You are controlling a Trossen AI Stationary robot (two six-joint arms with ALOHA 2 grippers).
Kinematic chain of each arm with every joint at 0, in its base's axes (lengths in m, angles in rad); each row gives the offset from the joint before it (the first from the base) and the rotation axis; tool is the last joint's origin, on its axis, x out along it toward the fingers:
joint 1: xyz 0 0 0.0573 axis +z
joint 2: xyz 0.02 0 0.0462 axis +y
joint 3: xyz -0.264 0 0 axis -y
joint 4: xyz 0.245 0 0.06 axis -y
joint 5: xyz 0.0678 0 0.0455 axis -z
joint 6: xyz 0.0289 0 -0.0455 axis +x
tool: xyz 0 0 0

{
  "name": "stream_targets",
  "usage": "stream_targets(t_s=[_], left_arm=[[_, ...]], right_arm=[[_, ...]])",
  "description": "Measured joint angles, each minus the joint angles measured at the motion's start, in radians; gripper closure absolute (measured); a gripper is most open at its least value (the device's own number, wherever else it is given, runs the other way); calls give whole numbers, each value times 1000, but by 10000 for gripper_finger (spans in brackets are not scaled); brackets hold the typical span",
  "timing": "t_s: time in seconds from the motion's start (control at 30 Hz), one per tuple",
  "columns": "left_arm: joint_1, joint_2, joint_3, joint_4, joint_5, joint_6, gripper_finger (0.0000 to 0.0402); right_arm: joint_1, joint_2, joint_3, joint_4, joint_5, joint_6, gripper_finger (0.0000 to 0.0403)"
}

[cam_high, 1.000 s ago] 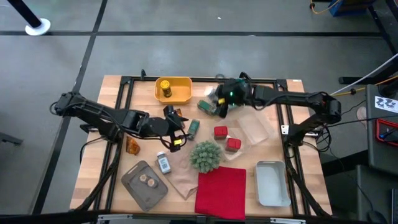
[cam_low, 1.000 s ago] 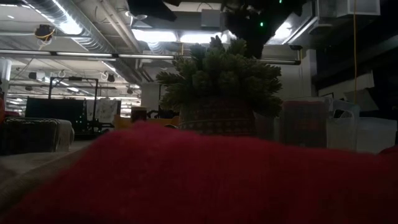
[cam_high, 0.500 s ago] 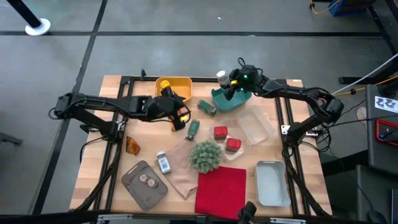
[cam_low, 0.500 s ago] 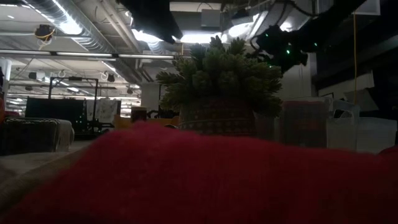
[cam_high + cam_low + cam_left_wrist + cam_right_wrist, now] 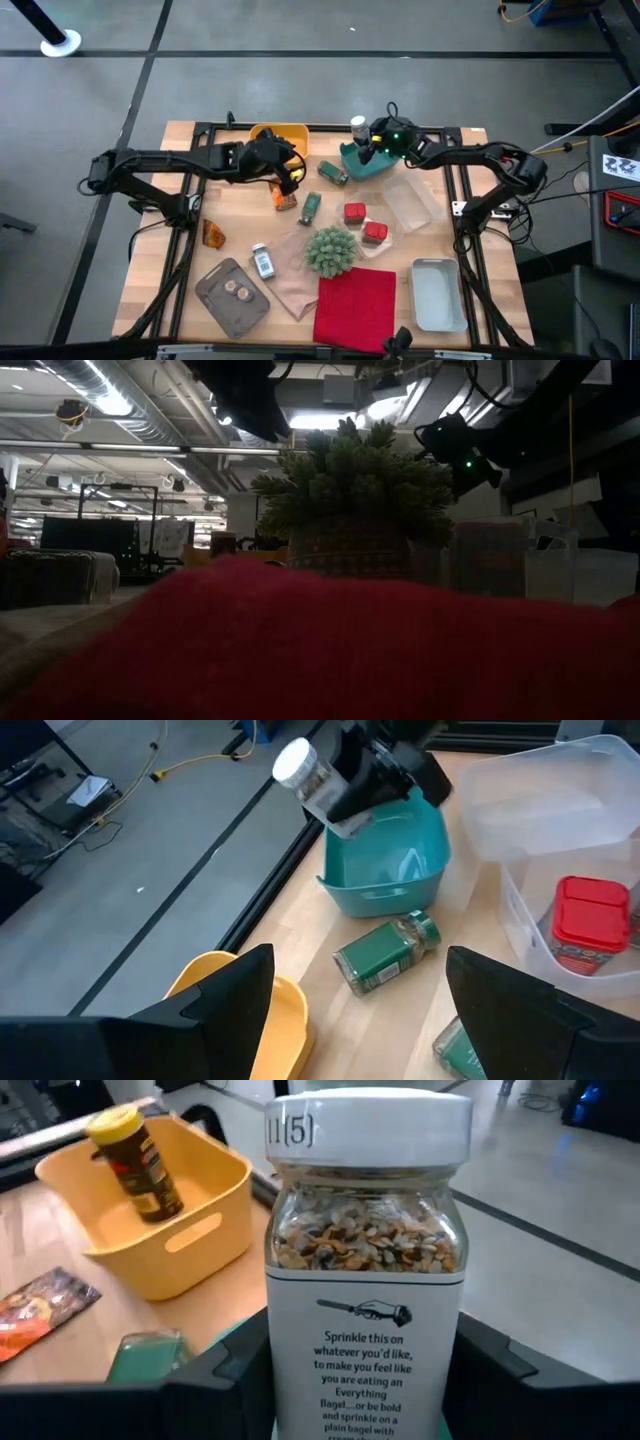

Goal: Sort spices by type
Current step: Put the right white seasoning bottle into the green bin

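The right hand (image 5: pixel 362 136) is clamped on a white-capped clear jar of seed-and-flake seasoning (image 5: pixel 366 1270) and holds it upright over the teal bin (image 5: pixel 365 163) at about 12 o'clock on the worktop (image 5: pixel 180 245) — a pose that reads as lining the jar up to be lowered in. The left hand (image 5: pixel 287 170) hovers with its fingers spread wide and nothing between them, beside the yellow bin (image 5: pixel 290 135) at 11 o'clock, where a yellow-capped jar (image 5: pixel 133 1163) already stands alone. An orange-brown foil packet (image 5: pixel 285 199) lies just below that hand. 2 green jars (image 5: pixel 333 173) lie on their sides near the centre, and 2 red-capped jars (image 5: pixel 354 212) sit together in a clear bin beside the spiky green plant ball (image 5: pixel 331 250).
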Motion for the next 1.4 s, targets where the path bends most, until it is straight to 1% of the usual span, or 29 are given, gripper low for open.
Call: stream_targets(t_s=[0.17, 0.3, 0.63, 0.9, 1.4], left_arm=[[13, 0, 0, 0, 2, 1, 121], [14, 0, 0, 0, 22, 19, 121], [14, 0, 0, 0, 33, 23, 121], [14, 0, 0, 0, 35, 23, 121], [14, 0, 0, 0, 35, 26, 121]], right_arm=[[31, 63, -1, 63, 44, -4, 196], [45, 102, 0, 62, 104, -4, 195], [50, 225, 0, 163, 109, -4, 193], [50, 269, 0, 175, 109, -4, 191], [50, 269, 0, 164, 103, -5, 189]])
